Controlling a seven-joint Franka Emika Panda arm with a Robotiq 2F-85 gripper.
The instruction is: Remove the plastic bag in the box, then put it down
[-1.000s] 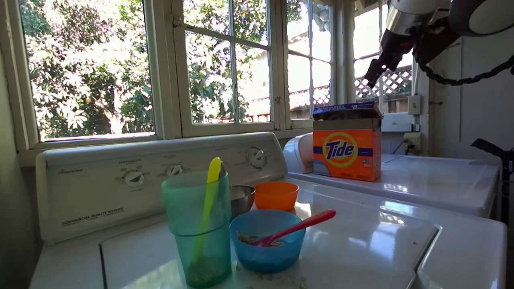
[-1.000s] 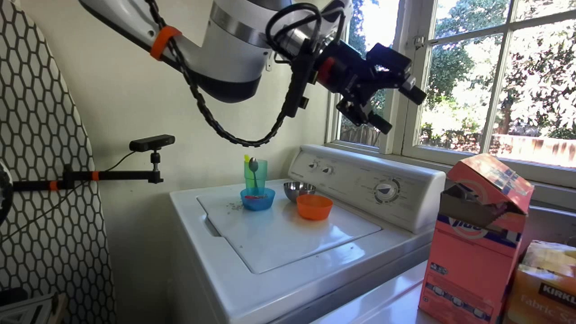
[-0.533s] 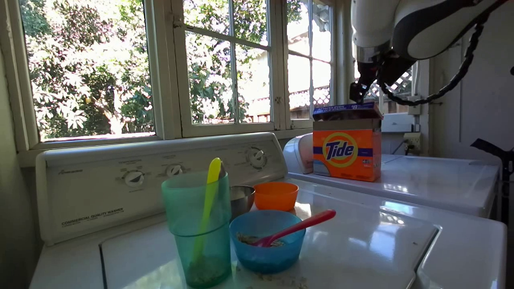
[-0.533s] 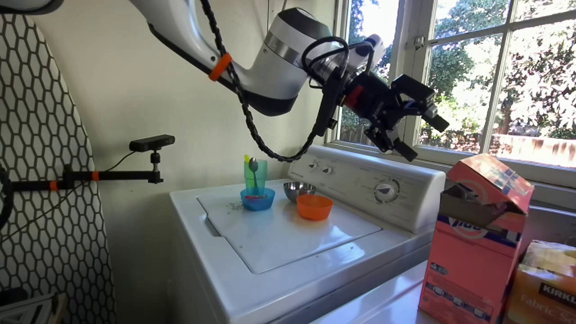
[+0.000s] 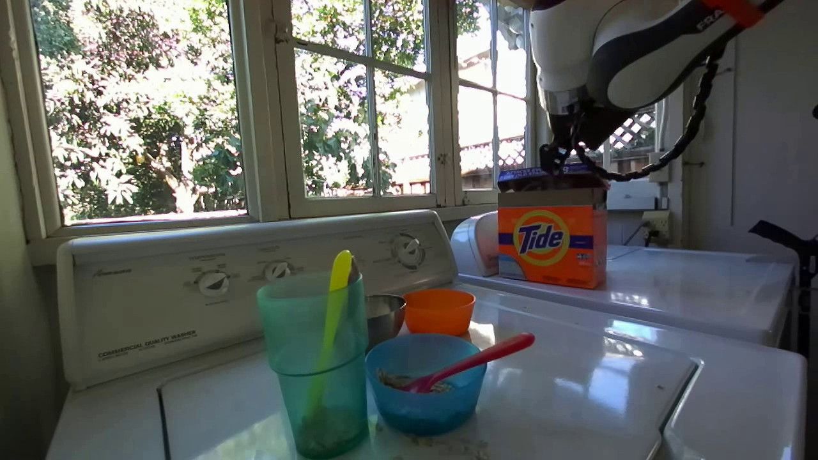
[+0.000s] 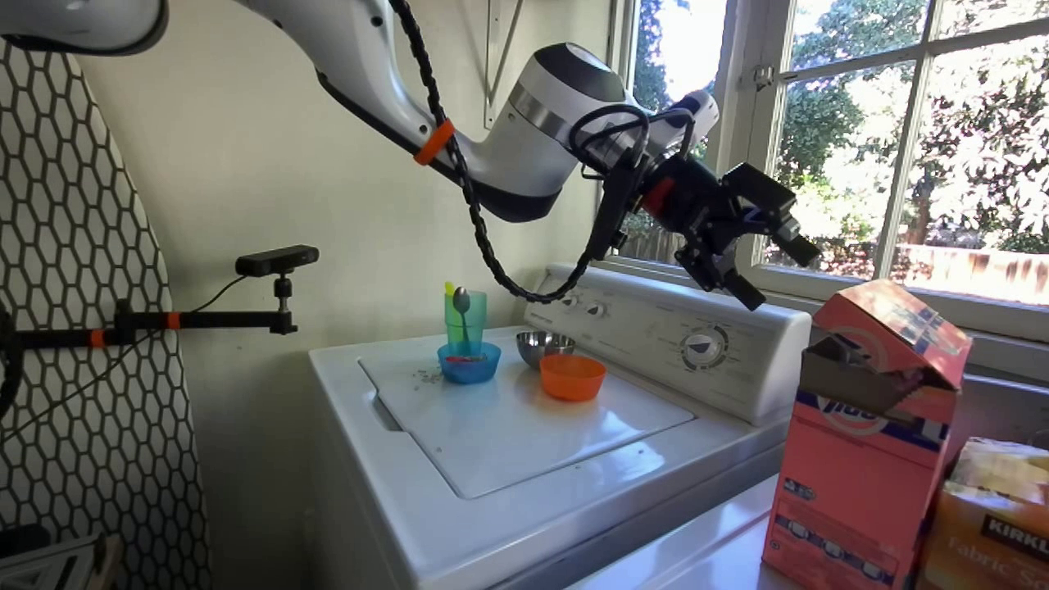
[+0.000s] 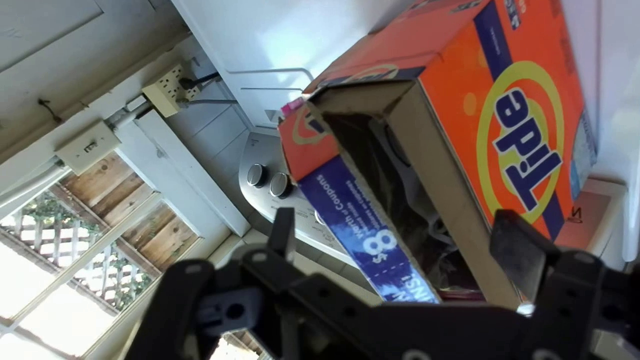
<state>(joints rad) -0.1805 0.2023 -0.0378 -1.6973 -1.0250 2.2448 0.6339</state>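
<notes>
The orange Tide box (image 5: pixel 553 246) stands upright on the white machine at the back, its lid flap tipped up. It shows in both exterior views (image 6: pixel 856 492) and in the wrist view (image 7: pixel 450 75), where I look into its opening. Inside, the clear crinkly plastic bag (image 7: pixel 437 224) shows dimly, with a dark pinkish strip near the opening's lower end. Most of the bag is hidden by the box walls. My gripper (image 7: pixel 401 237) is open and empty. In an exterior view the gripper (image 6: pixel 772 270) hangs above and beside the box, its fingers apart and pointing down toward it.
A Kirkland fabric-sheet box (image 6: pixel 992 524) stands beside the Tide box. On the washer (image 6: pixel 533 459) are an orange bowl (image 5: pixel 439 312), a blue bowl (image 5: pixel 425 402) with a red spoon, a metal bowl (image 6: pixel 545 347) and a green cup (image 5: pixel 313 383). Windows and the washer's control panel (image 6: pixel 680 328) lie behind.
My arm has moved down and toward the Tide box, slowing over the last half second. The gripper has stayed open. The box and other objects have not moved.
</notes>
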